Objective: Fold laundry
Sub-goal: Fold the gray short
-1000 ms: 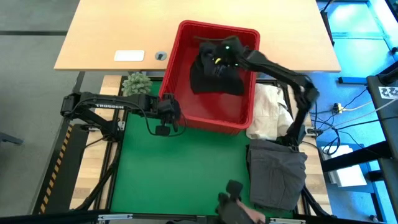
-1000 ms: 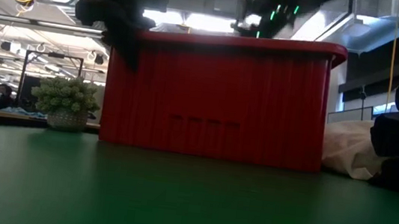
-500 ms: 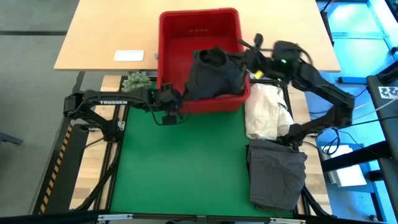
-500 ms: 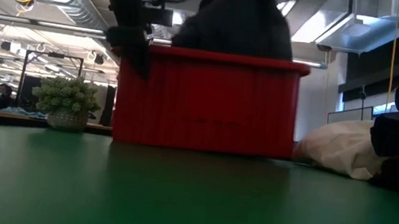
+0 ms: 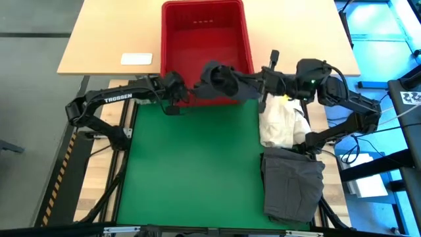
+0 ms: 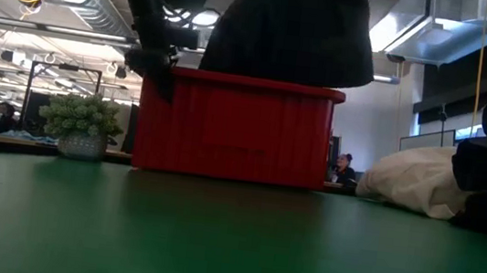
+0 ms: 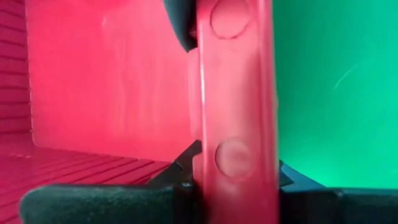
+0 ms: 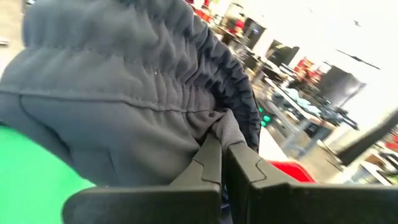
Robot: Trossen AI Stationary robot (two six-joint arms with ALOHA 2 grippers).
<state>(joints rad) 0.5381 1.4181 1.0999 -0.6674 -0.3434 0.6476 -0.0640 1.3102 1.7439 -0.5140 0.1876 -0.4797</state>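
- 1 dark garment (image 5: 223,82), bunched, hangs over the near rim of the red basket (image 5: 204,29), just off the far edge of the green mat (image 5: 191,171).
- Right gripper (image 5: 262,82): clenched on the garment's gathered waistband, from the right side; cloth trails leftward from it.
- Left gripper (image 5: 176,89): clamped on the basket's near-left rim, just beside the garment.
- Judgement: the mat lies toward the near edge; the right arm must carry.
- 1 grey garment (image 5: 293,184) lies at the mat's near-right corner.
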